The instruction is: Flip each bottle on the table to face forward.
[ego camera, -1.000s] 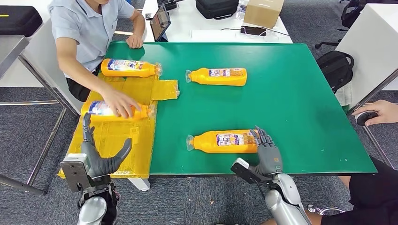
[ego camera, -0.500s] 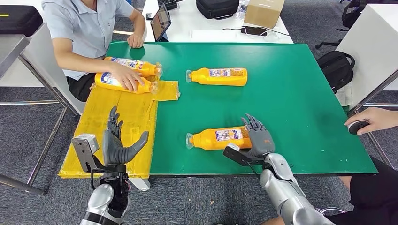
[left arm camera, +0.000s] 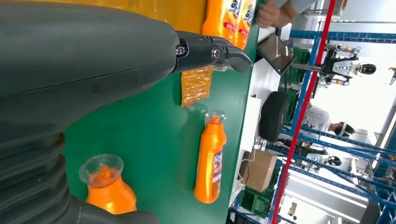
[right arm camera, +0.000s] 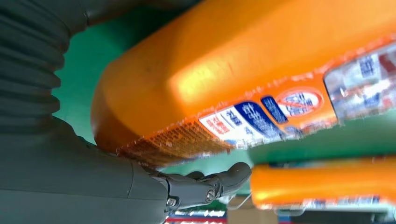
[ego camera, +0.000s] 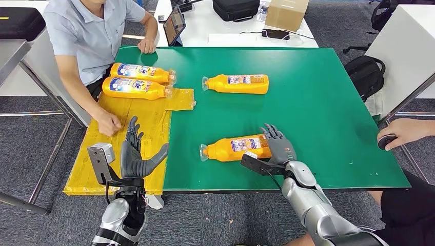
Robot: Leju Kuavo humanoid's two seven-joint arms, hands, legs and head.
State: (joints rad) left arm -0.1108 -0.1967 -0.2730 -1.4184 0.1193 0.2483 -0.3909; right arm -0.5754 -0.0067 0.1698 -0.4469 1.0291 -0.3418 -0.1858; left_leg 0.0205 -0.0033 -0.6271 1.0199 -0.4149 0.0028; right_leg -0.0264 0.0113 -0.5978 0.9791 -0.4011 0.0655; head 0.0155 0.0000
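The near orange bottle (ego camera: 233, 147) (right arm camera: 243, 79) lies on its side on the green table (ego camera: 318, 113), cap to the left, label up. My right hand (ego camera: 279, 146) is closing around its base end, fingers at its far side and thumb (right arm camera: 205, 184) at its near side. A second orange bottle (ego camera: 236, 83) (left arm camera: 211, 161) lies further back on the green. Two more orange bottles (ego camera: 136, 73) (ego camera: 134, 88) lie side by side on the yellow mat (ego camera: 118, 169). My left hand (ego camera: 134, 156) hovers open above the mat, holding nothing.
A person sits at the table's left, one hand (ego camera: 107, 124) on the mat near my left hand. Another person's hand (ego camera: 400, 132) rests at the right edge. A tablet (ego camera: 174, 23), bag and box stand on the white table behind.
The person laid the second bottle beside the first on the mat and drew the hand back. My left hand moved forward over the mat. My right hand shifted the near bottle slightly away.
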